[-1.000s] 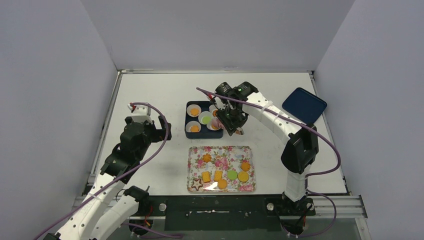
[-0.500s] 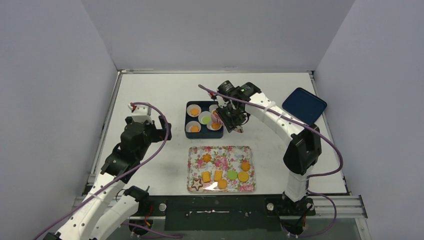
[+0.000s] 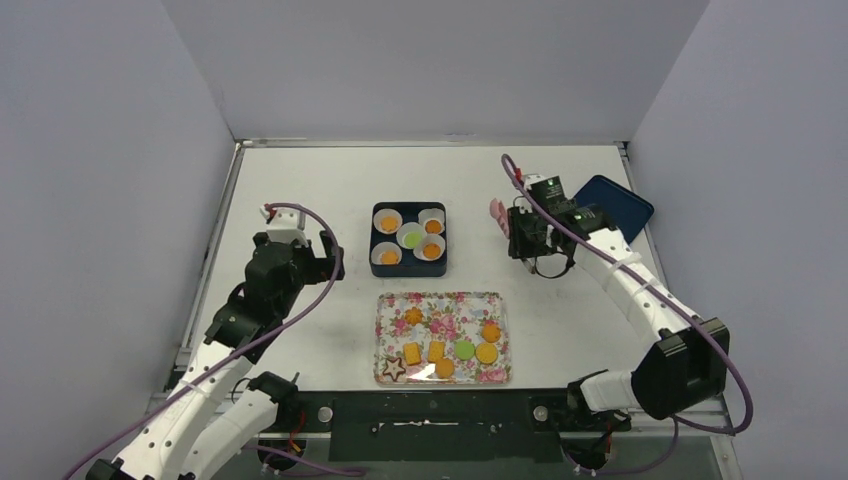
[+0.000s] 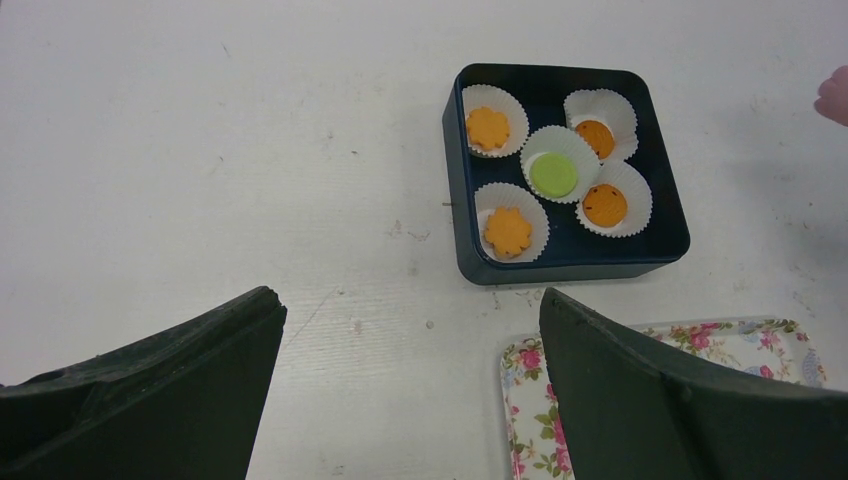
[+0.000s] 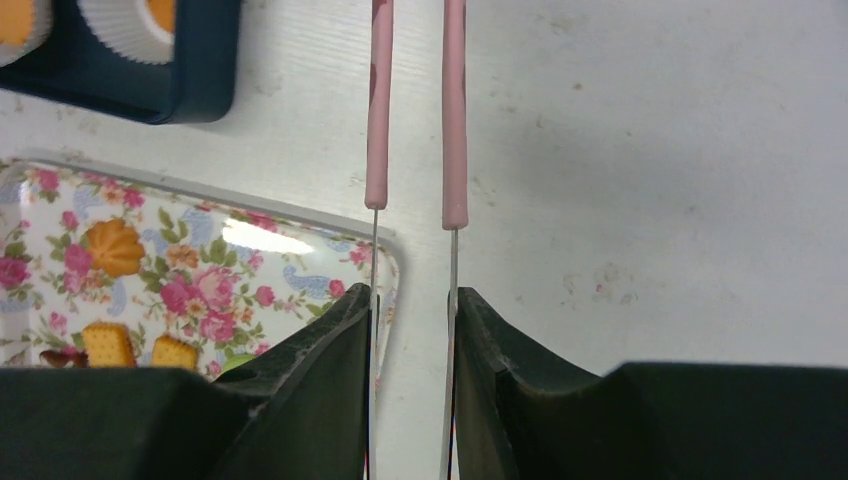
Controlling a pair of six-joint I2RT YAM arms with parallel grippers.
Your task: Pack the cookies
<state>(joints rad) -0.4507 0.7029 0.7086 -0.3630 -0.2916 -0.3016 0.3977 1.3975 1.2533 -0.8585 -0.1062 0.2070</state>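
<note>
Several cookies (image 3: 437,351) lie on the floral tray (image 3: 441,300): orange rounds and squares, a green round (image 3: 464,349) and a dark star (image 3: 394,368). The dark blue box (image 3: 440,262) holds several white paper cups, each with one cookie; the left wrist view shows orange ones and a green one (image 4: 553,175). My right gripper (image 3: 522,236) is shut on pink tongs (image 3: 497,214), right of the box and above the table. The tongs' arms (image 5: 378,100) stand apart with nothing between them. My left gripper (image 3: 303,262) is open and empty, left of the box.
A dark blue lid (image 3: 608,208) lies at the far right, just behind my right wrist. The tray's corner (image 5: 385,255) shows under the tongs in the right wrist view. Grey walls close in the table on three sides.
My right arm has swung right with the tongs, from over the box's right side to the bare table beside the lid. The left arm has not moved.
</note>
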